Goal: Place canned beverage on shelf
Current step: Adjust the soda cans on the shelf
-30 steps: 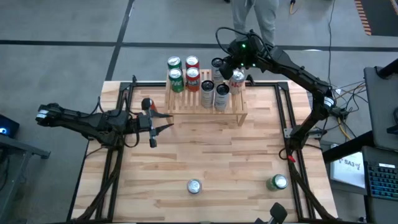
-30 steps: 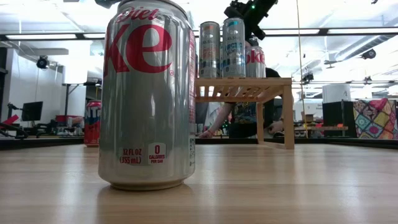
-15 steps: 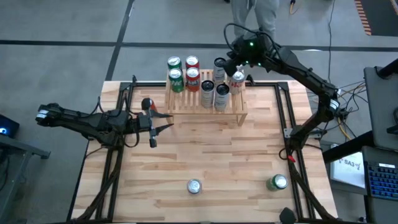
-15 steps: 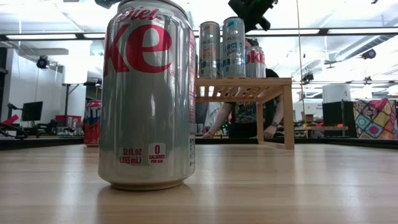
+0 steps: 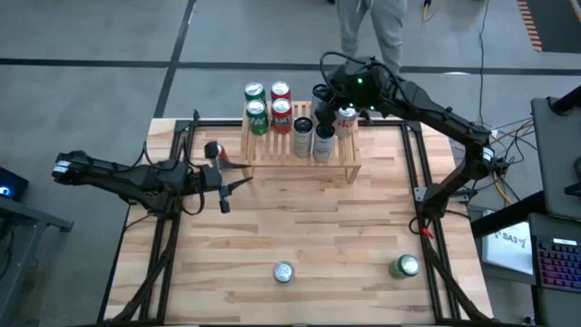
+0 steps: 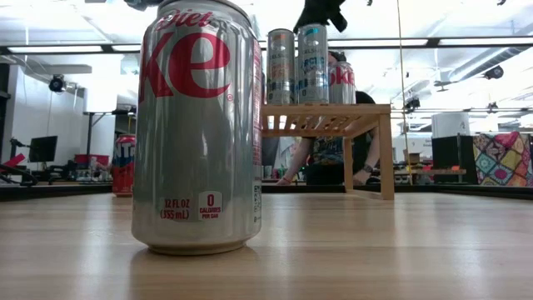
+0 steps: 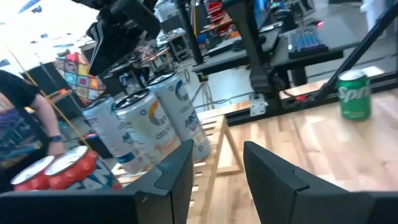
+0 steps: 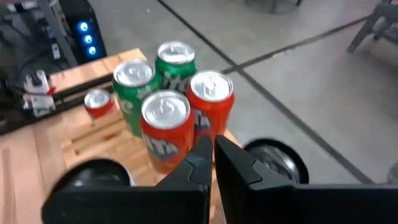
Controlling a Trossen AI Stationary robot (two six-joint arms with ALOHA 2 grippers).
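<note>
1. The shelf [image 5: 300, 153] is pale bare wood, its slats matt
2. The table [image 5: 300, 227] under the shelf is light planked wood with a faint sheen
3. The Diet Coke can [image 6: 200, 125] in front of the shelf is glossy silver metal
4. The Sprite can [image 7: 355, 94] is shiny green metal

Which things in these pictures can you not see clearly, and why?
- Low view: the big Diet Coke can hides the shelf's left part.
- Low view: right gripper is cut off by the top edge.
- Right wrist view: silver cans are blurred behind its fingers.
</note>
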